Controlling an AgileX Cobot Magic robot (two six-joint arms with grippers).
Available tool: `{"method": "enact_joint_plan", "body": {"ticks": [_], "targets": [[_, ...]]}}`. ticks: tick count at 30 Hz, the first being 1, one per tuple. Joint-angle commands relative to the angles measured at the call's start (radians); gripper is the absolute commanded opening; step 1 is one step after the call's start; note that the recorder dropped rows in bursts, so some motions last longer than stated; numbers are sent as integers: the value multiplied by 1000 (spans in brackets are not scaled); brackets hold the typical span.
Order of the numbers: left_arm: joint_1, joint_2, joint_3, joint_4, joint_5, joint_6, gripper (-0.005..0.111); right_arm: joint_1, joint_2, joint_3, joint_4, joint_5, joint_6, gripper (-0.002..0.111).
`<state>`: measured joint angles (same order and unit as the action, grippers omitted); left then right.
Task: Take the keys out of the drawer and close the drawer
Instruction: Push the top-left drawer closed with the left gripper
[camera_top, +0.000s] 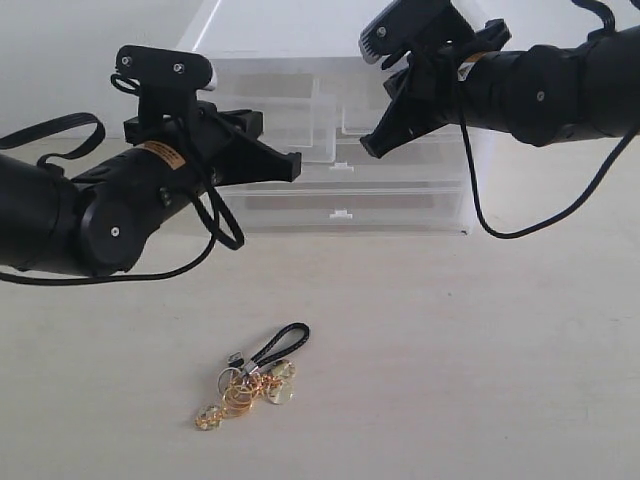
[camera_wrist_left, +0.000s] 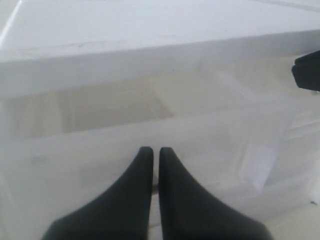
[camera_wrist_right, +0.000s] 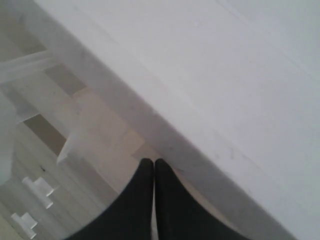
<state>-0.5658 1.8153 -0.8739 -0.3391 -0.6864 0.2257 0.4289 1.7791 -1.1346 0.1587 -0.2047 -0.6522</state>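
keys (camera_top: 250, 380): lying loose on the tabletop (camera_top: 470, 360) near its front edge, left of middle, well apart from both arms; already out of the drawer, so retrieval is reading as done
drawer (camera_top: 295, 135): sitting upper left in the drawer unit (camera_top: 400, 205); standing proud of its right-hand twin (camera_top: 355, 118), looking partly pulled out; closing is appearing to be the step in hand
left gripper (camera_top: 292, 166): jaws pressing together, holding nothing; tips sitting at the drawer front, a closed wedge suiting a push better than a pinch
right gripper (camera_top: 371, 148): fingers meeting, empty; hovering by the unit's top right, probably keeping clear or bracing; contact I cannot tell
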Motion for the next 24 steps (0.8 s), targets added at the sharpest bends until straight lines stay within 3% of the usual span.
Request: {"method": "enact_joint_plan", "body": {"ticks": [1, 13, 17, 21, 24], "targets": [[15, 57, -71, -12, 41, 3, 4, -13, -2, -16, 11, -114, -3, 0], [46, 185, -296, -12, 93, 10, 4, -13, -2, -16, 11, -116, -3, 0], [49, 185, -317, -26, 107, 88, 4, -13, -2, -16, 11, -120, -3, 0], [57, 183, -314, -70, 217, 106, 4, -13, -2, -16, 11, -120, -3, 0], [42, 172, -281, -42, 196, 138, 4, -13, -2, -16, 11, -120, -3, 0]]}}
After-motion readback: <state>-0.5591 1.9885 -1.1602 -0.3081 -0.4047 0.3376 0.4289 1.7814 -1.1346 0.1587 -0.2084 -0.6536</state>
